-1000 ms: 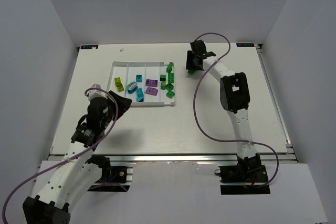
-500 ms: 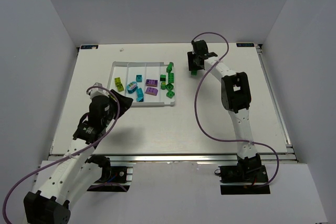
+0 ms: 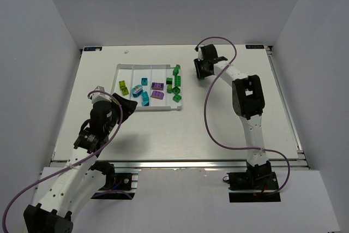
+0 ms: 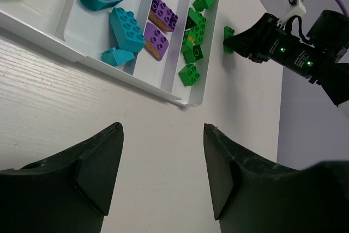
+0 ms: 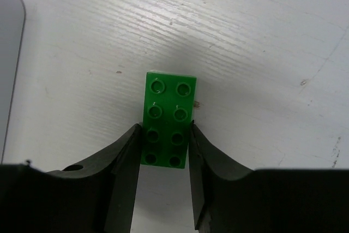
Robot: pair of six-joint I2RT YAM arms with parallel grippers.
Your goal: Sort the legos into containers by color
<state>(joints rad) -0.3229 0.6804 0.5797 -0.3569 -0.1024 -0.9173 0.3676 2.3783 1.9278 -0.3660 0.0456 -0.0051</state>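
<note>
A green lego (image 5: 168,117) lies flat on the table, to the right of the tray and outside it. My right gripper (image 5: 164,126) is shut on it, a finger pressed against each long side. The top view shows that gripper (image 3: 200,72) low at the far middle. The containers are four lanes of one white tray (image 3: 158,109). They hold yellow-green (image 3: 124,87), teal (image 3: 143,92), purple (image 3: 157,90) and green legos (image 3: 175,84), one colour per lane. My left gripper (image 4: 162,129) hangs open and empty near the tray's near left corner.
The right arm's purple cable (image 3: 207,118) loops over the table between the tray and the arm. White walls enclose the table on three sides. A metal rail (image 3: 180,163) runs along the near edge.
The right gripper's jaws closed in from wide apart onto the green lego's sides, and the gripper crept slightly toward the near edge. The left arm barely moved.
</note>
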